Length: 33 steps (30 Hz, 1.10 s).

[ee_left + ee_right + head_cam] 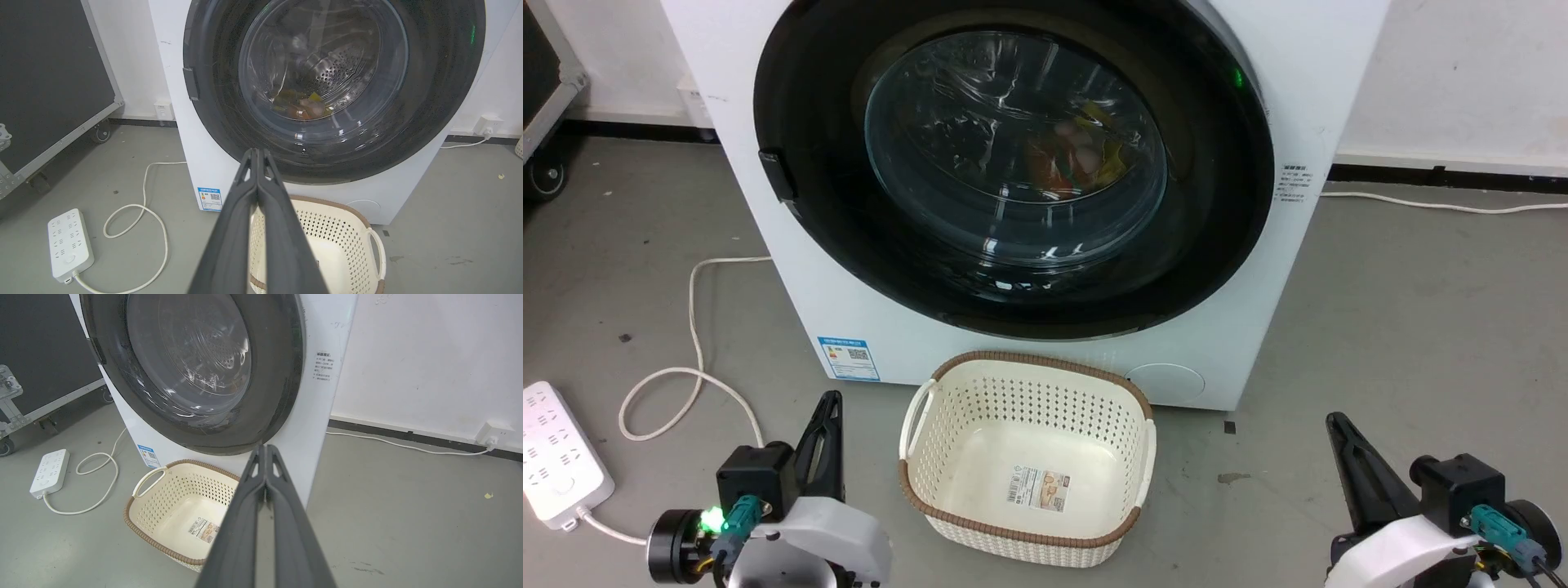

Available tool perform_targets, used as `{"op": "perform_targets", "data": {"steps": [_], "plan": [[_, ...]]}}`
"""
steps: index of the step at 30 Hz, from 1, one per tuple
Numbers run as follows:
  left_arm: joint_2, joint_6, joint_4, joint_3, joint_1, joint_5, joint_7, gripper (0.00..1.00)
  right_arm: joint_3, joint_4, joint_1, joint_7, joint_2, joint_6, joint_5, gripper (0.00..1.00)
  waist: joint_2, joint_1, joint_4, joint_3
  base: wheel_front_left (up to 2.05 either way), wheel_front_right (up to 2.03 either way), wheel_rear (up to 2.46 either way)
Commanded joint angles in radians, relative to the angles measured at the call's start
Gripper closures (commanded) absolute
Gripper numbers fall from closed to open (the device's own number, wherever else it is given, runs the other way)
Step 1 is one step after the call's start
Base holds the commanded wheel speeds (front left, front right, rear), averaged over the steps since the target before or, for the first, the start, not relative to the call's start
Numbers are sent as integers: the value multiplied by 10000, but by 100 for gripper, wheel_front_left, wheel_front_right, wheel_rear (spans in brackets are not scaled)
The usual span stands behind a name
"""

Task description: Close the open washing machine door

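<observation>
The white washing machine [805,314] stands straight ahead. Its big round black-framed door [1013,159] lies flat against the front, and coloured laundry shows behind the glass bowl. The door [327,81] looks flush in the left wrist view, and the door [192,363] looks the same in the right wrist view. My left gripper [831,400] is low at the left, shut and empty, well short of the machine. My right gripper [1332,420] is low at the right, also shut and empty. Along the fingers, the left gripper [257,152] and the right gripper [265,447] both show their tips pressed together.
An empty cream perforated basket [915,482] with a brown rim sits on the floor against the machine, between my grippers. A white power strip [556,457] and its looped cable [690,327] lie at the left. A black wheeled case [49,81] stands further left.
</observation>
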Motion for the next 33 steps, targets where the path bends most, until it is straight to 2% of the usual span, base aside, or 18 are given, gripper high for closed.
{"op": "perform_targets", "data": {"steps": [1, 33], "plan": [[-40, -62, -61, 42, 178, 134, 27, 100, 21, -77, -107, 26, 19, -5, -107, 100, 0, -1, 6, 2, 0, 0, 0], [-383, -131, -402, 277, 346, 1029, 356, 100, 99, -314, -160, 287, 26, -7, -511, 100, 0, -1, 147, 38, 0, 0, 0]]}}
